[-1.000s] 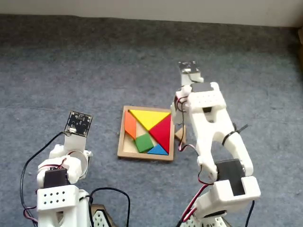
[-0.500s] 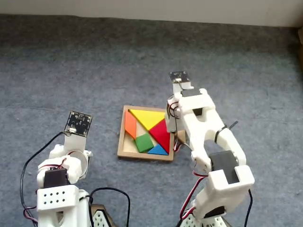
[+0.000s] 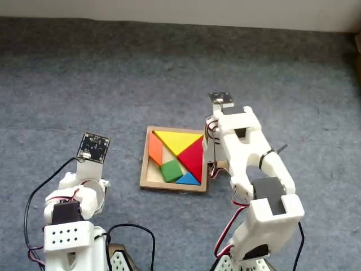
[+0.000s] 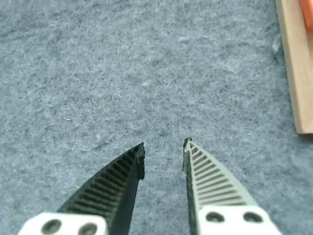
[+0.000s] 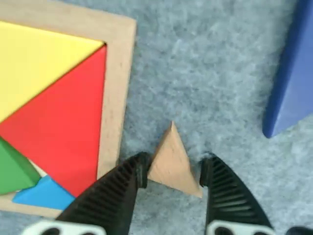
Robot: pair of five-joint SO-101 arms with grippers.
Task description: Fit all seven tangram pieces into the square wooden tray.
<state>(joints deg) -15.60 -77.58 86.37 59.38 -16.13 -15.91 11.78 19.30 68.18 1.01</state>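
The right arm has pulled back toward the table's near edge. It first swung over the right rim of the square wooden tray, then back off it. Its jaws now straddle the small plain wooden triangle.

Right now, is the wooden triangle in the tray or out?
Out. The triangle lies on the carpet beside the tray, between the fingers of the right gripper.

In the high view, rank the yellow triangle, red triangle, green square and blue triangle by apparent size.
1. yellow triangle and red triangle, too alike to rank.
2. green square.
3. blue triangle.
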